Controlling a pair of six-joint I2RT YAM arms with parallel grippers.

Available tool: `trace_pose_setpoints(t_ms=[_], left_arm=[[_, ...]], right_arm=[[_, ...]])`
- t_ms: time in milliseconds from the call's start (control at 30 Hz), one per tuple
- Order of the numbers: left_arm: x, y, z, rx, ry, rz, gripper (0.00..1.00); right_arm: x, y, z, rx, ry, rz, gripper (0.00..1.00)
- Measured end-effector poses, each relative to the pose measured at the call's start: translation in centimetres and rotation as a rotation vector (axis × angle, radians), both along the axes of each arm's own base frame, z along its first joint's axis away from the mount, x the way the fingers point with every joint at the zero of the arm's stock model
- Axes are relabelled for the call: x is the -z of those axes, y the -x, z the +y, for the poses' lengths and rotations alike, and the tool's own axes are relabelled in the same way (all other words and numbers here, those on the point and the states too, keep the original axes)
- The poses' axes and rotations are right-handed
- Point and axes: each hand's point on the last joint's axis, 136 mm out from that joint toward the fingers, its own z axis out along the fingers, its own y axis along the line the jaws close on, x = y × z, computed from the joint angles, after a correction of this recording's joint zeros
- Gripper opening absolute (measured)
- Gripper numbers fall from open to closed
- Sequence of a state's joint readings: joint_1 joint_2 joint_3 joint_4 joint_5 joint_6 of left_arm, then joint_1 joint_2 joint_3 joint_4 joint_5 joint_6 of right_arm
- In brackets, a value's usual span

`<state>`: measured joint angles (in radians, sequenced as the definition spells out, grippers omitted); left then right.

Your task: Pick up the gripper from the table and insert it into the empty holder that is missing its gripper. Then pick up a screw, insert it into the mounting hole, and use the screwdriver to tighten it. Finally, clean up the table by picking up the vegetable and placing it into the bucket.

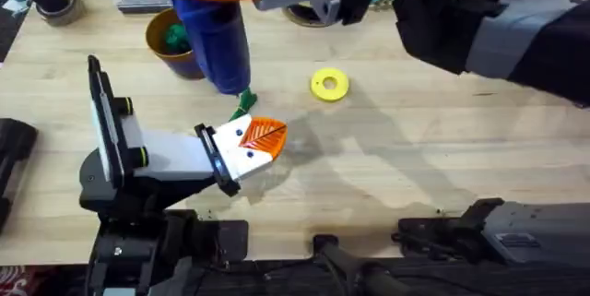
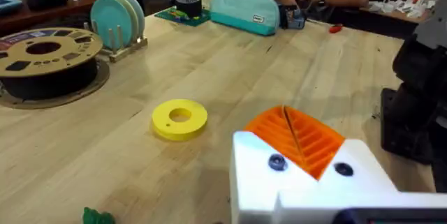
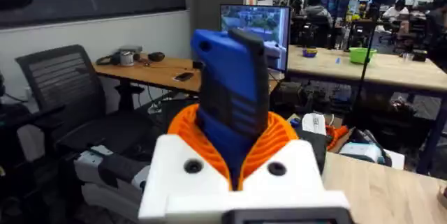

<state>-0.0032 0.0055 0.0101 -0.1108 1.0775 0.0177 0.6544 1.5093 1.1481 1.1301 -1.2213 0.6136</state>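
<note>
The left arm lies low across the wooden table (image 1: 442, 162), its white jaw pointing toward the middle. The left gripper (image 1: 253, 141) carries two orange ribbed pads (image 2: 297, 137) pressed face to face, a thin seam between them, so the jaws are closed with nothing between them. Both white holders (image 2: 293, 175) have their orange tips fitted, each with a dark screw head showing in the wrist view.

The right arm reaches over from the right side, large and dark under the overhead camera. The right gripper (image 3: 237, 158) is clamped on the blue screwdriver (image 1: 219, 42), whose body stands between its orange pads. From above the screwdriver hangs tip-down, its thin end just above the left gripper's tips.

A small dark green vegetable (image 1: 243, 103) lies on the table just beside the screwdriver's tip and close to the left jaw. The bucket (image 1: 175, 42), dark with a tan rim, stands behind the screwdriver, partly hidden by it, with brighter green lumps inside. A yellow disc (image 1: 329, 85) lies flat on the table, apart from both grippers. In the left wrist view a filament spool (image 2: 45, 60) rests at the table's far side near a rack of teal plates (image 2: 119, 18).
</note>
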Motion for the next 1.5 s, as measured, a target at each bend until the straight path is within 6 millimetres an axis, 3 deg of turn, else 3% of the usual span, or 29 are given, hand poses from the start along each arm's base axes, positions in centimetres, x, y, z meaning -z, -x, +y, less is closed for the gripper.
trace_pose_setpoints(t_ms=[667, 1500], left_arm=[[0.0, 0.0, 0.0, 0.0, 0.0, 0.0, 0.004], [0.0, 0.0, 0.0, 0.0, 0.0, 0.0, 0.004]], right_arm=[[2.1, 0.3, -0.2, -0.003, 0.005, 0.003, 0.025], [2.6, 1.8, 0.1, -0.052, -0.003, -0.079, 0.025]])
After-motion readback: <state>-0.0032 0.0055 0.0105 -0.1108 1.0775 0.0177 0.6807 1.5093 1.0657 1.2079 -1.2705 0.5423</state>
